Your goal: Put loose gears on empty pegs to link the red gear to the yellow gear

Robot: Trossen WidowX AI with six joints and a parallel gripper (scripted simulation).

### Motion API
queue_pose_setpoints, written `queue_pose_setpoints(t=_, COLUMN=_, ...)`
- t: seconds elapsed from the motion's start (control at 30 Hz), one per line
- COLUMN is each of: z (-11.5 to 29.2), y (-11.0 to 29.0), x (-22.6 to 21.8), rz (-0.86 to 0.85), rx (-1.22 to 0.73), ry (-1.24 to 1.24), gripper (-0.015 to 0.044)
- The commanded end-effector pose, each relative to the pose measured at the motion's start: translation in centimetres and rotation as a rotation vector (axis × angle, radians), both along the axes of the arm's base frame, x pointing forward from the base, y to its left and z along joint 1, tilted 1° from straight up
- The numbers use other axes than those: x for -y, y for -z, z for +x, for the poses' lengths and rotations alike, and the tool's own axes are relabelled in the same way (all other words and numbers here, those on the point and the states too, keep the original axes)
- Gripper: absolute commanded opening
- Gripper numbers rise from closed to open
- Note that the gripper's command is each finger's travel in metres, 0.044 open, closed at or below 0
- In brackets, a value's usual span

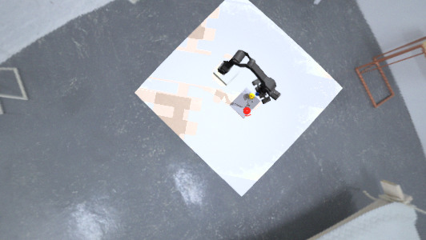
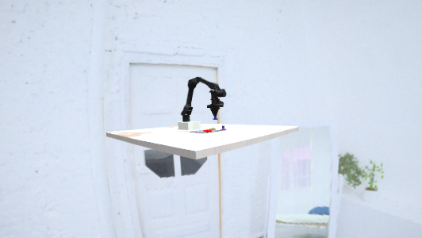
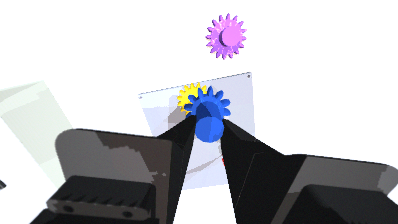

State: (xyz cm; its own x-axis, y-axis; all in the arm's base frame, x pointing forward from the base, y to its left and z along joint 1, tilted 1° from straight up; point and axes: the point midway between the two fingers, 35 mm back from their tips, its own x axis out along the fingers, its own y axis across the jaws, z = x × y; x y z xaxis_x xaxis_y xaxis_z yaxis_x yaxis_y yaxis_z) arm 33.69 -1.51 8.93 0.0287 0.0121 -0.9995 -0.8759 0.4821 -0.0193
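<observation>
My gripper (image 3: 208,122) (image 2: 215,117) is shut on the knob of the blue gear (image 3: 210,107) (image 2: 215,118) (image 1: 257,94) and holds it high above the table, over the board's corner in the top view. The grey board (image 1: 237,105) (image 3: 242,92) lies on the table. The yellow gear (image 1: 251,96) (image 3: 186,96) sits on it, partly hidden behind the blue gear in the wrist view. The red gear (image 1: 247,109) (image 2: 208,131) sits near the opposite edge; only a sliver shows in the wrist view. A purple gear (image 3: 227,36) (image 2: 223,128) stands on the table outside the board. The empty pegs are too small or hidden to tell.
The arm's pale base block (image 2: 189,125) (image 1: 227,78) stands beside the board. The table (image 2: 159,136) (image 1: 224,152) carries the board and the arm. A red arrow (image 1: 247,115) lies beside the red gear. The arm's shadow falls across the board.
</observation>
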Motion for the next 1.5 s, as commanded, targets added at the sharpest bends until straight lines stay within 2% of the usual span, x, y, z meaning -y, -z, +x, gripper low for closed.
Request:
queue_pose_setpoints(t=0.0, z=0.4, y=0.4, x=1.2, rz=-0.005, rx=0.000, ry=-0.007, gripper=0.0000)
queue_pose_setpoints(t=1.03, z=1.1, y=3.5, x=9.3, rz=-0.005, rx=-0.005, ry=-0.031, gripper=0.0000)
queue_pose_setpoints(t=1.47, z=1.1, y=3.3, x=9.5, rz=-0.005, rx=-0.005, ry=-0.031, gripper=0.0000)
